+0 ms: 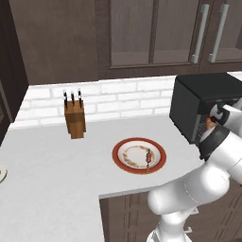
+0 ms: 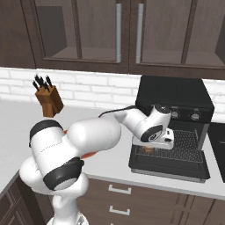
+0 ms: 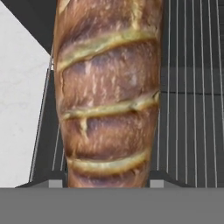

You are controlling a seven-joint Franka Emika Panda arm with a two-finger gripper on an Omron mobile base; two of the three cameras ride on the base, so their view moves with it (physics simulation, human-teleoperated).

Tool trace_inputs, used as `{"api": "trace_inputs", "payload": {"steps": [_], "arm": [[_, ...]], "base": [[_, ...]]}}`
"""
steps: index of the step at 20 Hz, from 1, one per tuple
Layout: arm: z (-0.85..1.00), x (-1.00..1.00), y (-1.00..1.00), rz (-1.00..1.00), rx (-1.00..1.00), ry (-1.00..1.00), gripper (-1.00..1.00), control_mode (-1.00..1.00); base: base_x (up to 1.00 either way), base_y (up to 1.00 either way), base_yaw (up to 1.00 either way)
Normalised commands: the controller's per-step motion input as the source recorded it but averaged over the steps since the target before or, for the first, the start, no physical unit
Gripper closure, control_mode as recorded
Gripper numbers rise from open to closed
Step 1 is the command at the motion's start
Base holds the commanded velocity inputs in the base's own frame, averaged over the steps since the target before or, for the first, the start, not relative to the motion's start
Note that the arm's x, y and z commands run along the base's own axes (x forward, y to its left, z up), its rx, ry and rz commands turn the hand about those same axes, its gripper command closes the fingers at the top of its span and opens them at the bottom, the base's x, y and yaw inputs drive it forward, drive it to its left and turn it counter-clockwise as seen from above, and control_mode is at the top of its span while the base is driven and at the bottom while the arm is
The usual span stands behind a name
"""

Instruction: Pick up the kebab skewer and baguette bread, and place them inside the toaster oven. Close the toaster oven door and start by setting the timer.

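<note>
Gripper: your gripper [image 2: 151, 148] sits at the mouth of the toaster oven [image 2: 175, 97], just above the wire rack [image 2: 184, 145]; its fingertips [image 3: 54, 183] pinch the baguette bread [image 3: 107, 94] from both sides, partly closed around the loaf.
Baguette bread: you see it in the hand view running lengthwise away from the hand, golden-brown with pale slashes, with the rack wires behind it. From the right base view only a small brown bit [image 2: 150, 150] peeks out under the hand, right over the near edge of the rack. You cannot tell whether it touches the wires.
Toaster oven: black box at the right end of the counter [image 1: 52, 160], against the white brick wall, two knobs [image 2: 195, 116] along its top front.
Toaster oven door: folded down flat toward you [image 2: 169, 168], in front of the rack.
Kebab skewer: lying on the red-rimmed plate [image 1: 160, 150], toward its right side [image 1: 148, 156], well left of the oven.
Knife block: wooden, standing far left on the counter near the wall [image 1: 74, 118].
</note>
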Motion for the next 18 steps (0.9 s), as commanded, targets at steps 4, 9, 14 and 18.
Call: {"api": "trace_inputs", "payload": {"steps": [4,9,14,18], "arm": [[-0.10,-0.14,0.00,0.00,0.00,0.00,-1.00,-1.00],[0.00,-0.08,0.00,0.00,0.00,0.00,-1.00,-1.00],[0.02,0.03,0.00,0.00,0.00,0.00,-1.00,-1.00],[0.44,-0.19,0.07,0.00,0.00,-0.02,-1.00,-1.00]], "base": [[0.00,0.00,0.00],[0.00,0.00,0.00],[0.00,0.00,0.00],[0.00,0.00,0.00]]}}
